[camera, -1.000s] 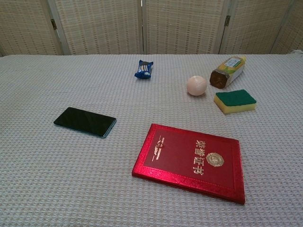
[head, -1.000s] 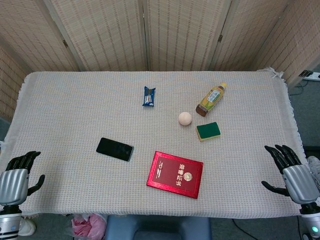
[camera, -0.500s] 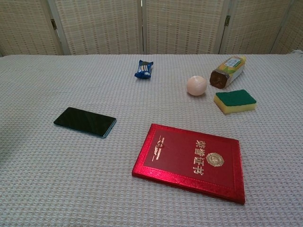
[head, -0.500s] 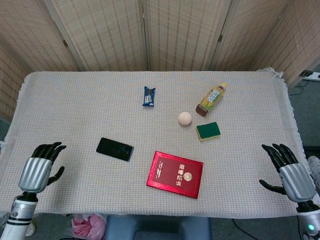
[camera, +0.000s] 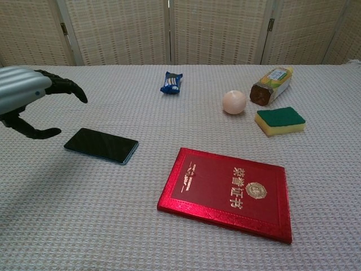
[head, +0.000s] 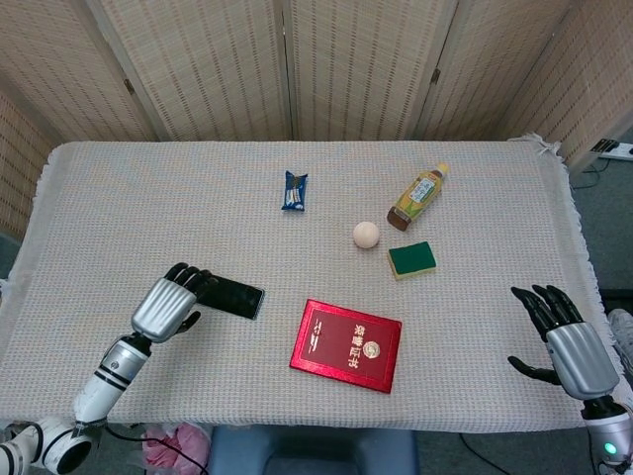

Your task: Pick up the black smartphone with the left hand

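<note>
The black smartphone (head: 232, 295) (camera: 101, 145) lies flat on the woven cloth, left of the red book. My left hand (head: 170, 302) (camera: 31, 96) hovers just left of the phone's near end, above the cloth, with fingers and thumb spread apart and nothing in it. In the head view its fingertips overlap the phone's left end; the chest view shows a gap between hand and phone. My right hand (head: 564, 339) stands open at the table's right front edge, far from the phone.
A red book (head: 347, 344) lies right of the phone. Behind it are a peach ball (head: 366, 235), a green-and-yellow sponge (head: 412, 259), a lying tea bottle (head: 417, 196) and a blue snack packet (head: 294, 191). Bamboo screens stand behind the table.
My left hand has moved from the table's front left corner to the right and forward, up to the phone's left end. The right hand has barely shifted.
</note>
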`<control>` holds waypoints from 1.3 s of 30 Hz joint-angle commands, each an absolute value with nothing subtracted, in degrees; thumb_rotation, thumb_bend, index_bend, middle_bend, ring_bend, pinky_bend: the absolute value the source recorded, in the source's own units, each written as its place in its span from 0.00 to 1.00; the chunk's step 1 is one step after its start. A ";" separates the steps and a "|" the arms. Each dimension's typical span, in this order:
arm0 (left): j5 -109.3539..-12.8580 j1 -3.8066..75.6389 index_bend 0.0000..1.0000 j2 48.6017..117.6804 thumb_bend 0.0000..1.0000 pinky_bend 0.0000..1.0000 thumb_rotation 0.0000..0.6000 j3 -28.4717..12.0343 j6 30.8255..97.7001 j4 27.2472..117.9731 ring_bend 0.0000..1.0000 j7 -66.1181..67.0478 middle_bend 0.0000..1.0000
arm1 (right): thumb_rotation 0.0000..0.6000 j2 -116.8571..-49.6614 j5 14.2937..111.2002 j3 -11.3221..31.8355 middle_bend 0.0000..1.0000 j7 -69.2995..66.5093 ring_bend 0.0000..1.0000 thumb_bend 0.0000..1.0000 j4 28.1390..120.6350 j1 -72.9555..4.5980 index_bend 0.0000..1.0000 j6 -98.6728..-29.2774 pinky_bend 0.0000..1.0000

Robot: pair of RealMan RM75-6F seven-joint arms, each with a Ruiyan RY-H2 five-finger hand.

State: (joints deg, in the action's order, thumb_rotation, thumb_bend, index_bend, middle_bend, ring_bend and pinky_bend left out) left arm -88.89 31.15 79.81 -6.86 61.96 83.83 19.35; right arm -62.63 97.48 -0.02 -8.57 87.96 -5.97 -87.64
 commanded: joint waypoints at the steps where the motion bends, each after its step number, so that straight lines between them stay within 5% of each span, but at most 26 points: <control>1: -85.36 34.73 0.26 83.07 0.34 0.23 1.00 -8.04 56.89 80.87 0.24 21.33 0.27 | 1.00 -62.65 97.41 -0.05 0.16 -8.67 0.11 0.04 87.89 -5.99 0.07 -87.66 0.10; 39: -66.30 40.56 0.30 93.21 0.28 0.23 1.00 -7.07 50.21 72.58 0.24 34.74 0.33 | 1.00 -63.14 95.65 -0.51 0.17 -10.59 0.11 0.04 85.81 -5.47 0.07 -87.86 0.10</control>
State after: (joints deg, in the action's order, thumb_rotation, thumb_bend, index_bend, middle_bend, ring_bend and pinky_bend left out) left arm -66.43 40.44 93.09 -7.09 50.30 72.69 34.68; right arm -63.14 95.65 -0.51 -10.59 85.80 -5.47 -87.87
